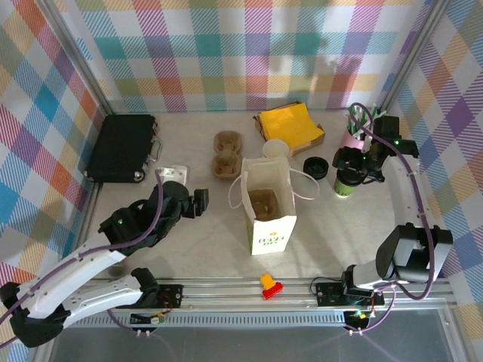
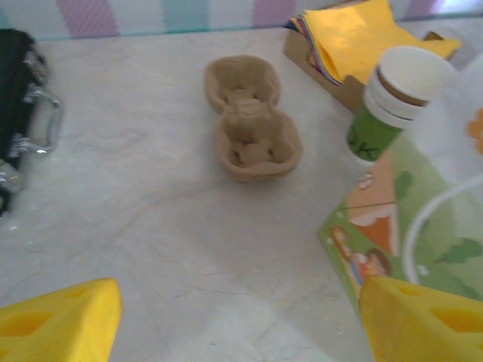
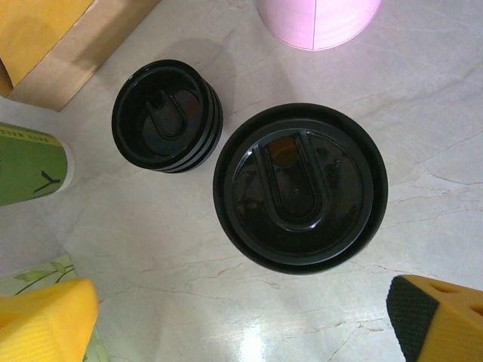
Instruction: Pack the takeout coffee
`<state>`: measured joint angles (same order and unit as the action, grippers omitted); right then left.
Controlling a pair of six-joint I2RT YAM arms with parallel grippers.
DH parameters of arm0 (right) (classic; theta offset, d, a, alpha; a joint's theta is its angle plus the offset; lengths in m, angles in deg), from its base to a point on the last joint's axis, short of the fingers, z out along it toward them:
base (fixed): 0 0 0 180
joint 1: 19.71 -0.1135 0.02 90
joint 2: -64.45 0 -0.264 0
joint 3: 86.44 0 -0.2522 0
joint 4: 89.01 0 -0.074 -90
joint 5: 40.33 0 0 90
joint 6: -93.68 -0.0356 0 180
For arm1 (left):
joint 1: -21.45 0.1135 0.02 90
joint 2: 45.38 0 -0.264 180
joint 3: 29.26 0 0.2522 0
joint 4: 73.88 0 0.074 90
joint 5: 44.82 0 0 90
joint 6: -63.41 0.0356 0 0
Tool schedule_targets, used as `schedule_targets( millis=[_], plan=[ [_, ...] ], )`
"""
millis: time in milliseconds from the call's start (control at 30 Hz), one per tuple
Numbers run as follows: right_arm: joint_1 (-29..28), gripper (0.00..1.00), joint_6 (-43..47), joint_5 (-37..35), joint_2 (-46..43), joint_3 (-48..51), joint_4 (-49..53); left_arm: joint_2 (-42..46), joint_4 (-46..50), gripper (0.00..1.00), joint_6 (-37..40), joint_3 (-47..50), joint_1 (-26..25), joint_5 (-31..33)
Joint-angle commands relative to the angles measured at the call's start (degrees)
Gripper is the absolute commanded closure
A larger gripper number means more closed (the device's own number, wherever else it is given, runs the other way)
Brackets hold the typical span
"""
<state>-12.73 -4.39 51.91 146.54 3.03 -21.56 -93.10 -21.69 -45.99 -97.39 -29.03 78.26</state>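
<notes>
Coffee not yet packed — the takeout coffee (image 3: 300, 188) stands outside the paper bag (image 1: 270, 226), right gripper (image 3: 241, 317) spread wide above it, left gripper (image 2: 241, 317) open, empty.

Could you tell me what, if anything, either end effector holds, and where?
Nothing is held. The left end effector is open and empty; the right end effector is open above the coffee cup, clear of its lid.

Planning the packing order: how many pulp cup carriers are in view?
2. One carrier lies on the table left of the paper bag; a second carrier sits inside the bag. More could hide beneath it.
</notes>
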Motion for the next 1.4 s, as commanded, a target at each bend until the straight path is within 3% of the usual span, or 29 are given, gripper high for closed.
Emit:
schedule_targets(
  millis=[0, 333, 1000, 1367],
  plan=[
    [0.6, 0.01, 1.2, 1.2, 0.7, 0.7, -1.6, 4.4, -5.1, 0.11, 3.3, 4.7, 0.5, 9.7],
    [0.9, 0.01, 2.6, 0.0, 4.8, -0.4, -1.1, 13.0, -8.9, 0.04, 9.8, 12.6, 1.3, 15.0],
    [0.9, 0.0, 3.7, -3.8, 10.6, -2.8, -0.3, 10.2, -13.1, 0.01, 13.0, 13.5, 2.5, 10.1],
    [0.6, 0.16, 3.3, -4.8, 12.1, -3.6, 0.7, 8.1, -13.4, 0.0, 12.5, 13.1, 2.9, 8.6]
  ],
)
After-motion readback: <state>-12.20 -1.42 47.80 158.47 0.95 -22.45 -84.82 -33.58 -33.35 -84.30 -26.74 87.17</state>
